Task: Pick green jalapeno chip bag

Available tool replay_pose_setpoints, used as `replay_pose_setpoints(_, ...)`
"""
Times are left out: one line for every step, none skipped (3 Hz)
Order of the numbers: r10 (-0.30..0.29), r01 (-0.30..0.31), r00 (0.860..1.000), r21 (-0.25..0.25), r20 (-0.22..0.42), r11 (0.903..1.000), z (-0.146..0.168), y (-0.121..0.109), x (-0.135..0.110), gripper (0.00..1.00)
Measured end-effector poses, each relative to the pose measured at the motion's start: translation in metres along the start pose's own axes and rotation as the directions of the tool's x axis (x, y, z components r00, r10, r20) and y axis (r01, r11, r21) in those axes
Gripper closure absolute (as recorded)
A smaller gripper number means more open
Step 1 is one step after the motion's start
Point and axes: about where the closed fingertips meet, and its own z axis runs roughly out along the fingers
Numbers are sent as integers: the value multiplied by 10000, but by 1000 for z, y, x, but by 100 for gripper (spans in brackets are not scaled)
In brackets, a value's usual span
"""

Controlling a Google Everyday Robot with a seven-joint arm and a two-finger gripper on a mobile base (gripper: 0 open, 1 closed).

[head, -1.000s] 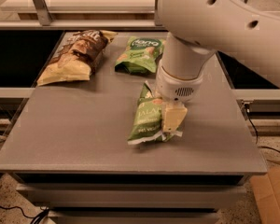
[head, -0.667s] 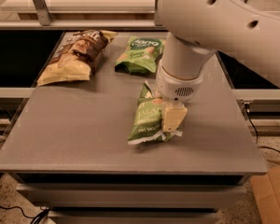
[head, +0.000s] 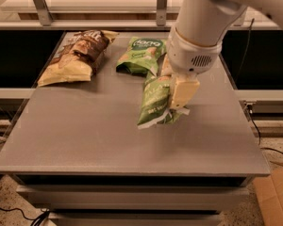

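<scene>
The green jalapeno chip bag is medium green with pale lettering and white sealed edges. It hangs tilted near the middle of the grey table, with its lower end at or just above the surface. My gripper comes down from the large white arm and is shut on the bag's upper right side. One cream finger shows in front of the bag. The bag's top is hidden behind the wrist.
A second green bag with a white logo lies just behind the held bag. A larger brown and cream bag lies at the back left. A metal-framed shelf runs along the table's far edge. A cardboard box sits on the floor at right.
The arm has risen and shifted slightly right and back, taking the green jalapeno chip bag with it. The two other bags have not moved.
</scene>
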Motion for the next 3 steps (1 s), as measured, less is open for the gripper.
replay_pose_setpoints(-204,196,9996,434,173,9989,-30,-7,-1,100)
replay_pose_setpoints(-368,348,9989,704,274,9969,-50,-12,-3,100)
replay_pose_setpoints(-455,430,9985,760,318,9962,-59,-15,-4,100)
